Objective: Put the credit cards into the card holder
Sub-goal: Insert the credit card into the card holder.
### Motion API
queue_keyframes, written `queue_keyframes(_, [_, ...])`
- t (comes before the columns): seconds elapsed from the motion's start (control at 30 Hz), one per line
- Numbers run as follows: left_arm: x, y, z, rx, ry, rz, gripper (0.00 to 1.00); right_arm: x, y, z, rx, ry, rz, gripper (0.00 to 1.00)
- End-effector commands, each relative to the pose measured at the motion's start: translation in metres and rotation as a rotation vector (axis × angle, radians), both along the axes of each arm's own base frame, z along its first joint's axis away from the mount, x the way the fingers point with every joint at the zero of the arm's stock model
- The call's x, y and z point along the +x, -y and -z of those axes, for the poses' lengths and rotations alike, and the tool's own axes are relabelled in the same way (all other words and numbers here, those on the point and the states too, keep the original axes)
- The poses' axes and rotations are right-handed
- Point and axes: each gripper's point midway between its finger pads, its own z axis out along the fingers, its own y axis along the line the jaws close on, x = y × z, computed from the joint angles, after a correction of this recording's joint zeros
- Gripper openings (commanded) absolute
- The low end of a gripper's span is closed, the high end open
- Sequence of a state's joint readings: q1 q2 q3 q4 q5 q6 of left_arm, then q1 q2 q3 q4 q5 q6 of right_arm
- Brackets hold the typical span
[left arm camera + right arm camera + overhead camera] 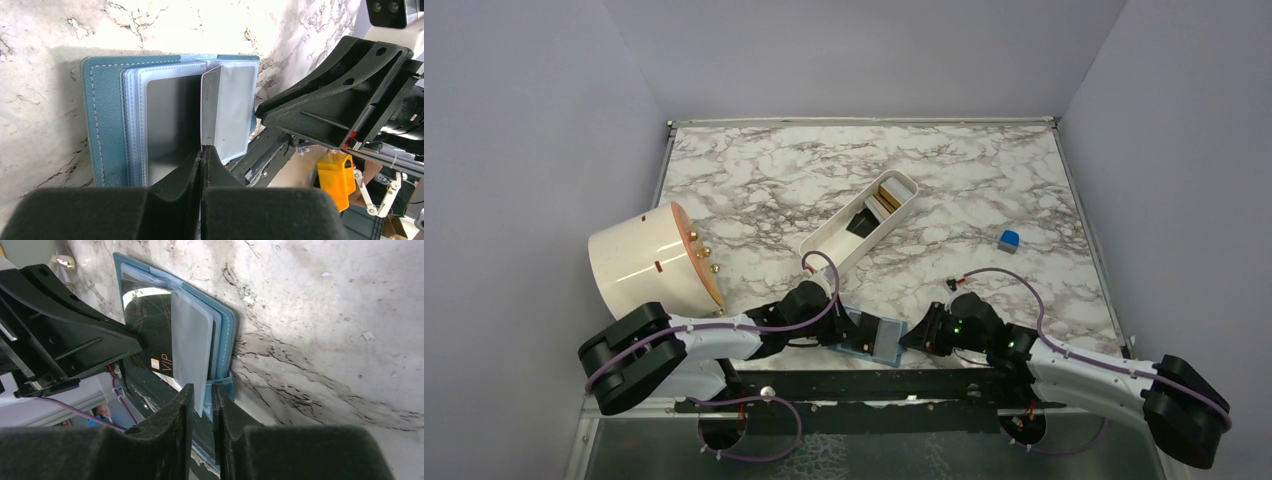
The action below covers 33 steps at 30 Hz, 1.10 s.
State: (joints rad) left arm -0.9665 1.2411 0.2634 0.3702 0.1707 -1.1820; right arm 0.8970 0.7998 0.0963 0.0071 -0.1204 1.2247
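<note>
- Both arm bases sit nearest in the top view: 2 arms, left arm [694,340] and right arm [1084,372], reaching inward and meeting at the near desk edge.
- Marble desk [984,180]: seen whole from the top cam only; wrist cams catch just patches.
- White drum [646,262], 1 pc, lies on its side at far left, orange face w/ brass studs. Top view and right wrist cam.
- White tray [829,245], 1 pc, long, set diagonally mid-desk. It holds gold cards [887,198] at its far end (count unclear) and 1 dark card [861,223] beside them. Top view only.
- Card holder [876,338] [107,115] [227,330], 1 pc, teal, lies open at the near desk edge between the two grippers. Wrist cams show the clear pockets; the top cam does too.
- Left gripper [836,325] [201,149]: clenched on the edge of the black card. Seen in all three cams.
- Right gripper [914,338] [203,388]: jaws slightly parted, edge of the card [192,340] holder's clear pocket sitting in the gap, not squeezed.
- Black card [150,325], 1 pc, lies in a pocket beside the clear pocket. "VIP" is readable in the right wrist cam only; the finer print is too small to read.
- Blue cube [1009,239], 1 pc, alone at right, well apart from the rest.
</note>
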Motion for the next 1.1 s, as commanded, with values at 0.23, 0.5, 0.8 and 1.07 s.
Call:
queue_keyframes(0.23, [-0.020,-0.012,0.023,0.056,-0.048,0.054,0.00,-0.002,0.007,0.014,-0.070,-0.012,-0.003,0.17])
queue_keyframes(0.5, [-0.022,-0.008,0.028,0.077,-0.055,0.070,0.00,-0.001,0.006,0.016,-0.063,-0.009,0.000,0.13])
queue_keyframes(0.8, [-0.021,0.002,0.026,0.083,-0.040,0.107,0.00,0.005,-0.002,0.016,-0.055,0.011,-0.012,0.12])
queue_keyframes(1.07, [-0.010,0.004,0.017,0.125,0.021,0.112,0.16,0.011,0.001,0.014,-0.091,0.041,-0.004,0.11])
